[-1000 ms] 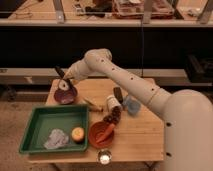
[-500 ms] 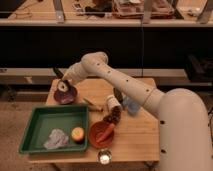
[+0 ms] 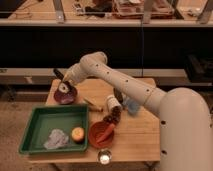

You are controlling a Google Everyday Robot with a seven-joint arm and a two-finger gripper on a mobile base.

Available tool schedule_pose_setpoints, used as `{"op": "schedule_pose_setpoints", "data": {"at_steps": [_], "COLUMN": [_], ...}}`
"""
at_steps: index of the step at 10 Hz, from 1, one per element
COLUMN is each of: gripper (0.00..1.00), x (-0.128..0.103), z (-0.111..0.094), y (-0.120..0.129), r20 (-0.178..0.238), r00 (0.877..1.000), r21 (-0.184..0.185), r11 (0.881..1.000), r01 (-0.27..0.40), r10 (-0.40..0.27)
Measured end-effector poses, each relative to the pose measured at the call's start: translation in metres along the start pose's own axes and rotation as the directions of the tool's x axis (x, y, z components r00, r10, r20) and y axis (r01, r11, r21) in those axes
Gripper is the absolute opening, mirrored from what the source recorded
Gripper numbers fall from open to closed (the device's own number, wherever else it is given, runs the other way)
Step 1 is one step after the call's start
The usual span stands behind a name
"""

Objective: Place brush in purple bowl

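Note:
The purple bowl [image 3: 65,96] sits at the back left corner of the wooden table [image 3: 135,135]. My gripper [image 3: 64,87] hangs right over the bowl, with its tip at the rim or just inside. It is shut on the brush [image 3: 58,74], whose thin black handle sticks up and to the left out of the gripper. The brush head points down into the bowl and is in plain view below the gripper. My arm [image 3: 125,87] reaches in from the right across the table's back.
A green tray [image 3: 35,131] at the front left holds a round orange fruit [image 3: 77,133] and a pale crumpled cloth [image 3: 56,139]. An orange-red bowl [image 3: 96,139] holds an orange utensil [image 3: 106,132]. A wooden-handled stick [image 3: 93,104], a white container [image 3: 113,103], a blue item [image 3: 133,106] and a small white cup [image 3: 104,159] lie nearby.
My gripper has lowered slightly onto the purple bowl, still holding the brush.

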State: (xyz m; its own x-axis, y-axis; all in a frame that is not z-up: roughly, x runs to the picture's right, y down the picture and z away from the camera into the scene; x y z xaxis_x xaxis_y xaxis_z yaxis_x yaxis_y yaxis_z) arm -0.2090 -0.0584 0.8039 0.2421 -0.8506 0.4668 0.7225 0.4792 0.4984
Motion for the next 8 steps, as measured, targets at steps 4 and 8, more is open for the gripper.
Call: {"op": "schedule_pose_setpoints", "data": {"at_steps": [4, 8], "gripper": [0.00, 0.16], "x": [0.010, 0.022], "z": [0.038, 0.060], "y": [0.008, 0.014], "r20": [-0.055, -0.023], "r00": [0.995, 0.995], "r21": [0.022, 0.017], "r11": [0.996, 0.995], "r01": [0.083, 0.095], "r10": [-0.082, -0.095]}}
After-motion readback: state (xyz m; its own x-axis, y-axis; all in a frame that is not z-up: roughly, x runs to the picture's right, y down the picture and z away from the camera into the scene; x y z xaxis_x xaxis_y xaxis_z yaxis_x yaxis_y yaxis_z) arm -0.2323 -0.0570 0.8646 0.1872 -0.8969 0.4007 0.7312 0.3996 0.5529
